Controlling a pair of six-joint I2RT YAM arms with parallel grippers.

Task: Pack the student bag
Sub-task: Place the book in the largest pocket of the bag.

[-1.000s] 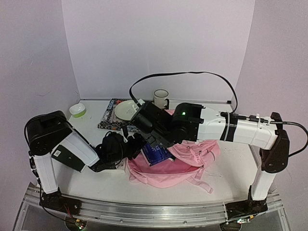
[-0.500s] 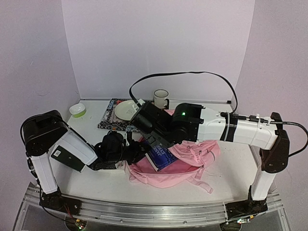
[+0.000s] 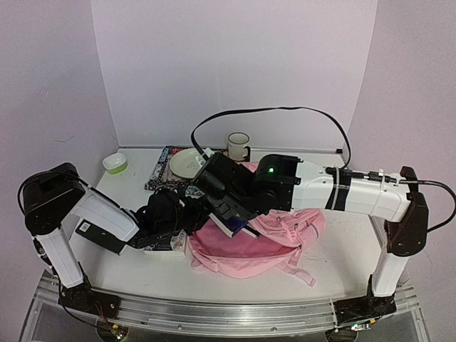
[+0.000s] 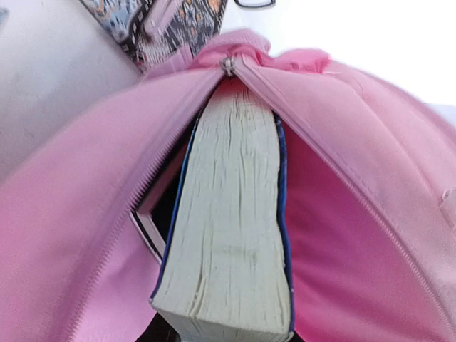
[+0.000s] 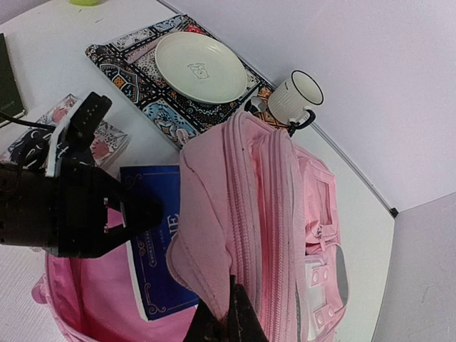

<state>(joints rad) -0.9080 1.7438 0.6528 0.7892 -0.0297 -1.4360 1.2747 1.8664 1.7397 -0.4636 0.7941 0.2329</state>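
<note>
The student bag (image 3: 267, 242) lies on the table, pink, with its main zip open. My right gripper (image 5: 229, 313) is shut on the edge of the bag's upper flap (image 5: 206, 214) and holds the mouth open. A thick blue book (image 5: 153, 263) stands partly inside the opening. In the left wrist view its grey page edge (image 4: 228, 235) fills the gap between the zip sides of the bag (image 4: 370, 178). My left gripper (image 5: 132, 214) is shut on the near end of that book (image 3: 231, 221). Its fingers are mostly hidden under the book in its own view.
A patterned mat (image 3: 160, 177) with a white plate (image 3: 187, 162) lies behind the bag. A white mug (image 3: 239, 146) stands by the back wall and a green bowl (image 3: 114, 164) at the far left. A patterned book (image 5: 114, 139) lies under my left arm.
My left gripper has closed on the blue book and lifted its near end, tilting it further into the bag. The left arm has shifted left. The right gripper has kept its hold.
</note>
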